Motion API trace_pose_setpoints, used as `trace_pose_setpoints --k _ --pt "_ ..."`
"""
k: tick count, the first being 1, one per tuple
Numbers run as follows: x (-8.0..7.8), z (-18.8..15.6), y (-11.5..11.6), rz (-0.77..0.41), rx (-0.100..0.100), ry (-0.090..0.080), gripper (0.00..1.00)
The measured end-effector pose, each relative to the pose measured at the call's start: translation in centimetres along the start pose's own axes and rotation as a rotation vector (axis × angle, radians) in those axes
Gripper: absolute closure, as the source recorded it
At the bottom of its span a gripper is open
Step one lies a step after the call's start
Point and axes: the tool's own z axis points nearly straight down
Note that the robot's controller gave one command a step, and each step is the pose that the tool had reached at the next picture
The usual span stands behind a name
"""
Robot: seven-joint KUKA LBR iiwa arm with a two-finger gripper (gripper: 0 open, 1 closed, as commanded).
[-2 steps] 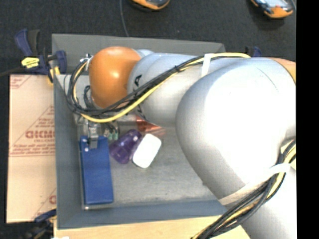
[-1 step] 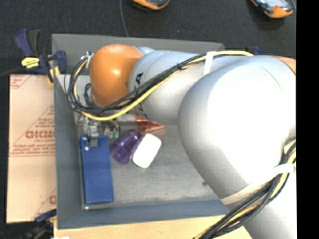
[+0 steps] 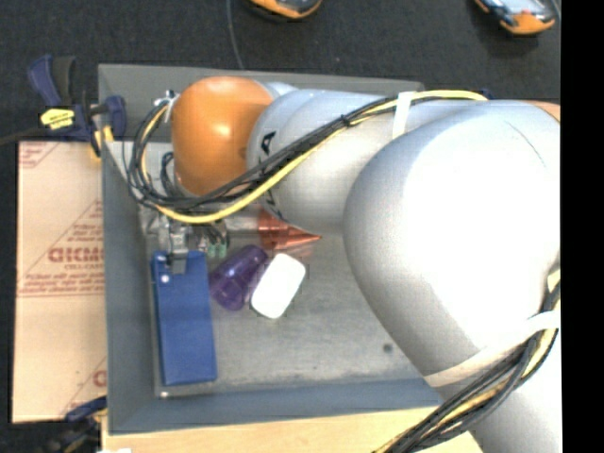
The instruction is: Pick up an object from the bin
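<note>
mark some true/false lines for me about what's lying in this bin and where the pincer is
1. The blue flat box lies along the left wall of the bin. True.
2. The white oblong piece lies left of the blue flat box. False: it lies to the box's right, next to the purple piece.
3. The pincer is at the blue flat box's upper end in the view. True.
4. The copper cone rests on the blue flat box. False: it lies apart from the box, above the white oblong piece in the view.
</note>
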Motion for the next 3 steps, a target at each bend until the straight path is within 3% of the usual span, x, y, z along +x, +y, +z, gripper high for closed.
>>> trace_pose_setpoints --k 3 --pt "-0.3 -3.9 0.1 0.003 -0.005 -0.012 1.0"
